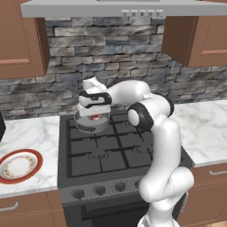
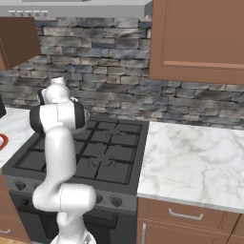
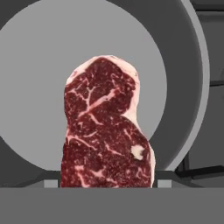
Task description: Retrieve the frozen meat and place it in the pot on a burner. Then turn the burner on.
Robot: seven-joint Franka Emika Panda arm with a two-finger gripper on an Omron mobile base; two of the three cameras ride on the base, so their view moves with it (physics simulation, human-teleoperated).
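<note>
I'm holding the frozen meat [image 3: 107, 127] over the pot [image 1: 91, 123] right now — the gripper [image 1: 94, 113] is clamped on the slab from either side, fingertips just peeking out at its lower edges in the hand view, and the pot's pale floor sits directly behind it.

Reading outward from the pot: off to its left, on the marble counter, there's a white plate [image 1: 18, 165] with an orange-red rim, well apart and no bother. The pot itself sits on the back-left burner of the stove [image 1: 106, 153], with the hand right above it. To its right the arm's elbow bulks over the grates, and in front of it, along the stove's front edge, runs the row of knobs [image 1: 99, 190].

The meat looks nearer the pot's middle than its rim in the hand view, so I reckon a release from here should land the slab inside the pot. And my own arm hangs over the way down to those knobs, so I'd guess the reach will be awkward.
</note>
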